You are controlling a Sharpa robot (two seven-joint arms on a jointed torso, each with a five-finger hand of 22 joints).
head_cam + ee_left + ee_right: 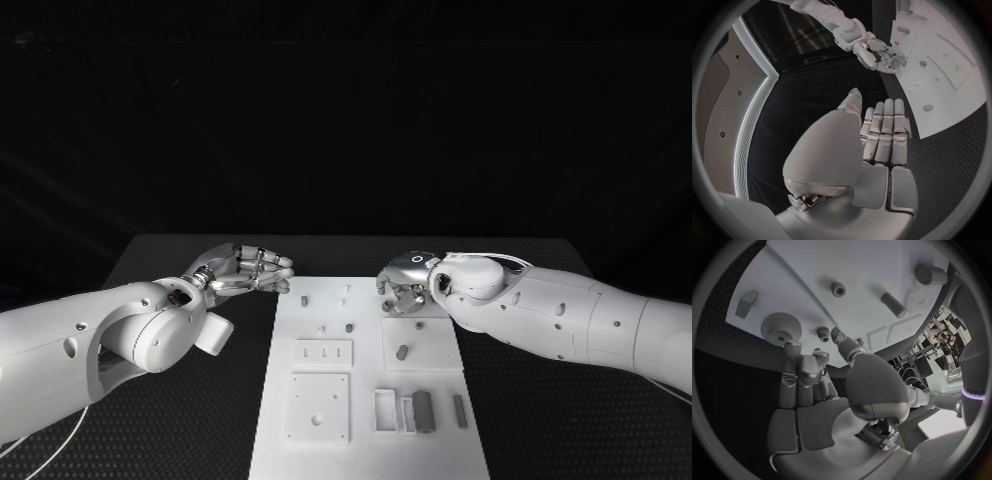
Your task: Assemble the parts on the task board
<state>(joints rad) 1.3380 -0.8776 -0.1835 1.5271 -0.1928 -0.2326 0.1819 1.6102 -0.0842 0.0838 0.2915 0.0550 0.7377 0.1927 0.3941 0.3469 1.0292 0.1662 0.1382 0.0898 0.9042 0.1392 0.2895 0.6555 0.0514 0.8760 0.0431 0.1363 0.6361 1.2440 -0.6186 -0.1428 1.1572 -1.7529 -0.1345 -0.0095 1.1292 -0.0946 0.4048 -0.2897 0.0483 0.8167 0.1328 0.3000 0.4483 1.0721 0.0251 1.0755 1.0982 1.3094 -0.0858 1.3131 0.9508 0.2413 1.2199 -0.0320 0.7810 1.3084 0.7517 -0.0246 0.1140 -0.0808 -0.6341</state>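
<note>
**Both my hands at the far end of the board**

My left hand (pixel 245 270) hovers over the black table (pixel 188 250), just beside the task board (pixel 368 440), fingers together and holding nothing. My right hand (pixel 407 283) is over the board's far end, fingers (pixel 795 372) apart near a large gear (pixel 781 328); nothing held.

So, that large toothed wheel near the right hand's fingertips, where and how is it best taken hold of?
Probably by its toothed rim, from straight above. The large wheel lies flat on the task board near its edge, face up, so opposite sides of the rim are free. The right hand hovers beside it, holding nothing.
</note>
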